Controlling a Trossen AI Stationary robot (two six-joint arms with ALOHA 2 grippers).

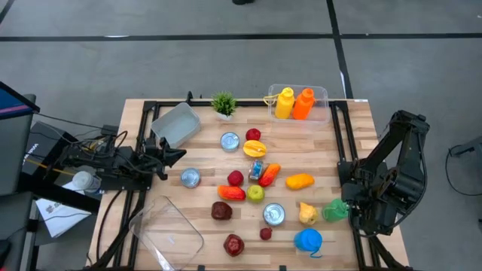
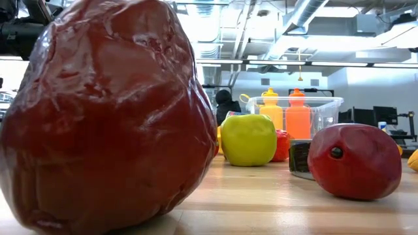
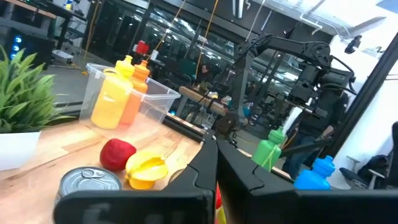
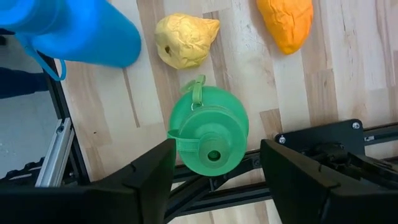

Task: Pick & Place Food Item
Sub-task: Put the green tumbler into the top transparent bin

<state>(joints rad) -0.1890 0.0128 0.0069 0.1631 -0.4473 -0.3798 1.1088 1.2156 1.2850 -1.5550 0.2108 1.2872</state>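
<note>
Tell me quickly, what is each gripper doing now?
Left gripper: shut, holding nothing.
Right gripper: open above the green bottle, not gripping it.

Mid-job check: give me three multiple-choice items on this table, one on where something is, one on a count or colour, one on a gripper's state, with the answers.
1. Where do the yellow bottle and orange bottle stand?
A. In the clear bin at the table's far edge
B. In the grey tray
C. Beside the blue bottle

2. How many silver cans are on the table?
A. One
B. Three
C. Five

3. How is the right gripper?
A. Shut on the yellow fruit
B. Open above the green bottle
C. Out of view

Answers: 1 A, the high view shows both inside the bin. 2 B, the cans and show from above. 3 B, the right wrist view shows its fingers apart on either side of the bottle's cap.
</note>
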